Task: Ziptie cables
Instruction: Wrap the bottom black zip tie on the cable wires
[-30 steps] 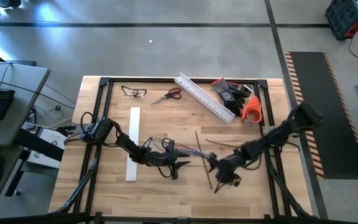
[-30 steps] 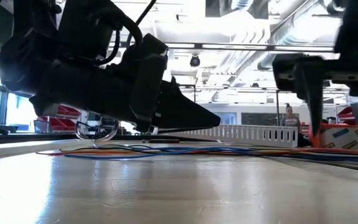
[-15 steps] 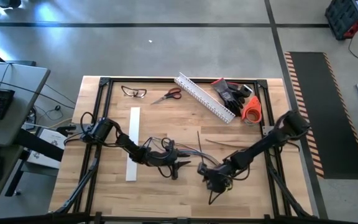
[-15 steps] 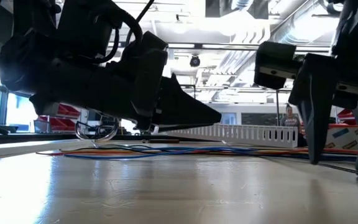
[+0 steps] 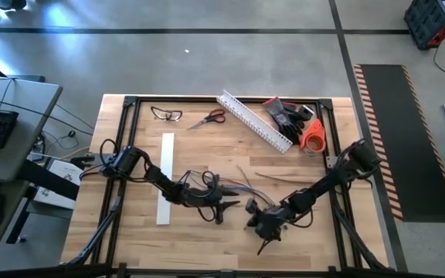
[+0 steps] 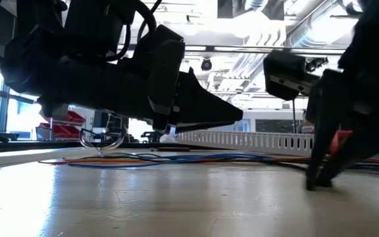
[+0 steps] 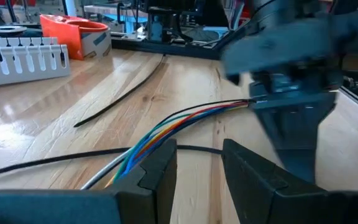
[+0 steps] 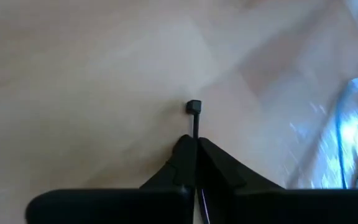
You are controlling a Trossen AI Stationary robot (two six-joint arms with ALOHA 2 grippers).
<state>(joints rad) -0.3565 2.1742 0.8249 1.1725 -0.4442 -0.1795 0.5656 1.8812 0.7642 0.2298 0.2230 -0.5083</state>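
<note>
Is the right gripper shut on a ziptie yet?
Yes. The right gripper is shut on a ziptie; its head sticks out past the fingertips.

— What's lying on the wooden desk (image 5: 207, 150)?
— Scissors (image 5: 207, 119), glasses (image 5: 166, 115) and orange tape (image 5: 313, 136) are lying around the slotted channel (image 5: 254, 121); the cables (image 5: 222, 188) are sprawling well below it, near a white strip (image 5: 165, 178).

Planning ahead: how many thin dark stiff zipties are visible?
2: one ziptie pinched in the right gripper, another ziptie loose on the wooden table; more may be hidden.
</note>
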